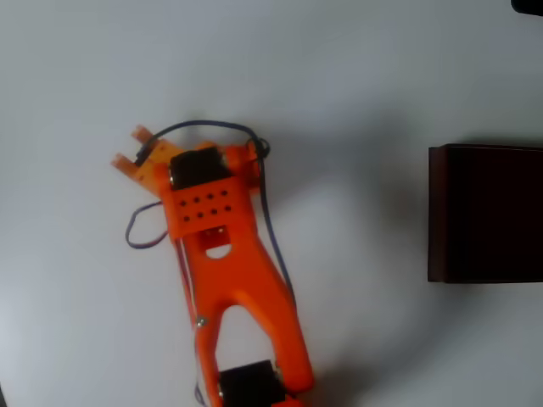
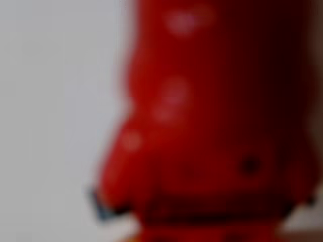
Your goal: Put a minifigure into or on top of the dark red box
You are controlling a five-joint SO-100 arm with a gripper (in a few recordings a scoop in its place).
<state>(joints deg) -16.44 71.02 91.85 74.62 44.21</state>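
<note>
Overhead view: the orange plastic arm (image 1: 229, 280) lies diagonally across the pale grey tabletop (image 1: 356, 76), reaching up and to the left. Its end effector (image 1: 136, 151) sits at the upper-left end of the arm, two short orange prongs of the wrist camera's mount pointing up-left with a narrow gap between them. Blue cable loops over the wrist servo. From above I cannot tell whether the fingers, hidden under the wrist, are clenched on anything or simply close together; nothing red is visible between them at this angle.

The dark red box (image 1: 484, 212), a large square maroon container with thin walls and a near-black interior, stands at the right edge of the overhead view, partly cropped, well apart from the end effector. It sits open side up, so a drop from above should suffice.

Wrist view: a blurred bright red body takes up most of the frame, very close to the lens and out of focus. I read this as my own gripper. Visible details: pale glossy highlights along the upper and middle body, one small dark spot low on the right, a dark band across the bottom, a dark sliver at the lower left. Pale tabletop lies to its left.

Judgement: the gripper being nearly closed down at the tabletop suggests the minifigure is at or between the fingers, so this looks like the grasp stage. Transfer to the box not yet done.
</note>
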